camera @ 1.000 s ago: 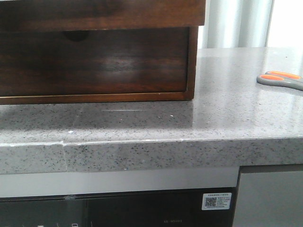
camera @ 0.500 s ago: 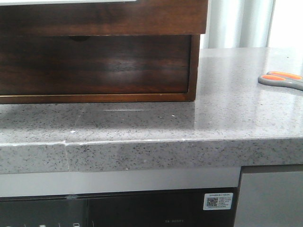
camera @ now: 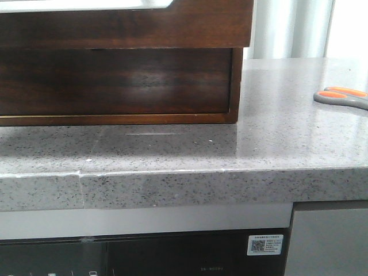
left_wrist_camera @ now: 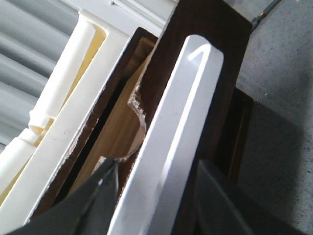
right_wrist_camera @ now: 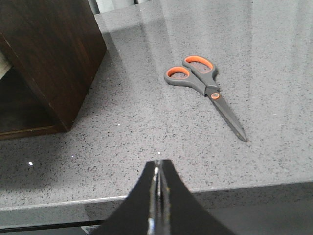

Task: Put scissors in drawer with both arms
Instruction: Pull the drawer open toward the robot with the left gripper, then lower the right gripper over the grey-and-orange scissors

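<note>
The scissors [camera: 342,96], grey with orange-lined loops, lie flat on the counter at the far right; the right wrist view shows them [right_wrist_camera: 203,83] closed, blades pointing away from the cabinet. The drawer [camera: 126,29] juts out from the top of the wooden cabinet, a strip of its white inside [camera: 86,4] showing. My left gripper [left_wrist_camera: 156,166] is open at the drawer front, one finger inside by the white rim [left_wrist_camera: 171,127], one on the dark outer face. My right gripper [right_wrist_camera: 158,164] is shut and empty over the counter's front edge, short of the scissors.
The wooden cabinet [camera: 233,86] stands on the grey speckled counter [camera: 276,144], with a lower dark front [camera: 115,80] under the pulled drawer. A brown panel with a semicircular notch [left_wrist_camera: 139,105] sits behind the white rim. A dark appliance [camera: 172,256] is below the counter.
The drawer has slid out toward the camera; its front hangs lower in view, covers the notch on the front below, and its white inside shows. The scissors lie still.
</note>
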`<state>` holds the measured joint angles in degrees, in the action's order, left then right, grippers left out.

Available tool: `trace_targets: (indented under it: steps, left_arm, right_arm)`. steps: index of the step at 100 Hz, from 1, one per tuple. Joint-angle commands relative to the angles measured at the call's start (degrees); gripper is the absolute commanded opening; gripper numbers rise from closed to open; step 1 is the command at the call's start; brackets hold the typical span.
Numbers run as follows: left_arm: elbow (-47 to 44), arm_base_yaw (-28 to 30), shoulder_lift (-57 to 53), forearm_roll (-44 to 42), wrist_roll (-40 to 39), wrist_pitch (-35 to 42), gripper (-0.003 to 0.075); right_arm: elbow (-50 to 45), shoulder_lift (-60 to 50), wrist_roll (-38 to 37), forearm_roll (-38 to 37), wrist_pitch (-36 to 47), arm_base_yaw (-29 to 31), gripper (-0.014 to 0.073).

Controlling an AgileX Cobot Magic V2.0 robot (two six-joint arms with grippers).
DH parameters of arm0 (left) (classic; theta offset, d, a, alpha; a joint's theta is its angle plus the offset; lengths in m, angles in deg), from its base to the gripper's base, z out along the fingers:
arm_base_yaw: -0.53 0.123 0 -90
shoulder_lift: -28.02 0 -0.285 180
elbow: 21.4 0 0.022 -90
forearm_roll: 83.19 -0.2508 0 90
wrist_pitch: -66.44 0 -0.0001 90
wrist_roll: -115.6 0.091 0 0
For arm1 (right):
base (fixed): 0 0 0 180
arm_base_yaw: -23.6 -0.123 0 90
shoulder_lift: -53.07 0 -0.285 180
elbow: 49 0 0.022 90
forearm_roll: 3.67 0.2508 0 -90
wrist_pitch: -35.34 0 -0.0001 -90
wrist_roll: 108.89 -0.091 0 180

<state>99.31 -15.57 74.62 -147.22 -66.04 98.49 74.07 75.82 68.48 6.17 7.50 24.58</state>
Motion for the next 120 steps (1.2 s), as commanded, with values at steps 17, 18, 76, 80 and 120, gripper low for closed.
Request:
trace_targets:
  steps: [17, 18, 76, 80, 120]
  left_arm:
    - [1.9, 0.0, -0.2, 1.7, -9.1, 6.9, 0.0319]
    - [1.9, 0.0, -0.2, 1.7, -9.7, 7.2, 0.0319]
    - [1.9, 0.0, -6.3, 21.8, -14.9, 11.4, 0.0319]
    - [1.9, 0.0, -7.2, 23.0, -14.9, 9.7, 0.0319]
    - [1.9, 0.0, -19.1, 28.9, -14.9, -4.7, 0.0319]
  right_arm:
    - [2.1, 1.1, 0.2, 0.2, 4.1, -0.1, -0.0106]
    - [2.1, 1.1, 0.2, 0.2, 4.1, -0.1, -0.0106]
    - [10.1, 16.5, 1.7, 0.1, 2.7, -0.1, -0.0106]
    - [11.9, 19.4, 3.7, 0.1, 1.2, -0.1, -0.0105]
    - [33.3, 43.9, 11.2, -3.6, -12.3, -0.1, 0.0357]
